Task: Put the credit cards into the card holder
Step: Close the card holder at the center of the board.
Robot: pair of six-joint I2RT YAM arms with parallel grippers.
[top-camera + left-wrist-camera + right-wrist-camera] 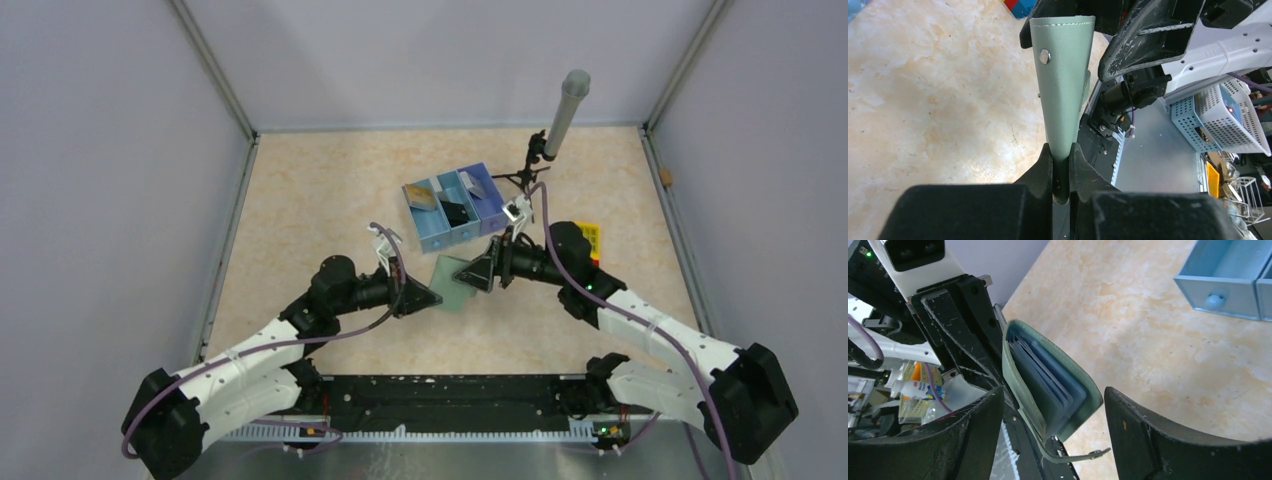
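Top view, card holder: the card holder (453, 285) hangs above the table (320, 200) between the two grippers, just near of the blue tray (450, 238).
Top view, left gripper: the left gripper (425, 298) meets the holder's left edge; from here we cannot tell how its jaws stand.
Top view, right gripper: the right gripper (482, 274) comes at the holder from the right.
Top view, credit cards: what we take for the credit cards (424, 198) lie in the tray's compartments, beyond both grippers; the right arm is nearer.
Top view, surroundings: a grey pole (567, 110) stands far right of the tray and a yellow block (590, 238) sits behind the right arm; neither blocks the way.
Left wrist view, grip: the left jaws are pressed together, pinching the holder's near edge.
Left wrist view, axis: the holder's long axis runs straight away from these fingers toward the right gripper; a stud (1044, 56) shows on its grey-green side.
Right wrist view, jaws: we see the right jaws spread wide, one either side of the holder, gripping nothing.
Right wrist view, holder: its mouth gapes slightly toward this arm, showing blue leaves; we cannot tell whether a card is already inside.
Right wrist view, obstacle: a loose strap (1078, 456) dangles below the mouth and, we judge, could snag a card.
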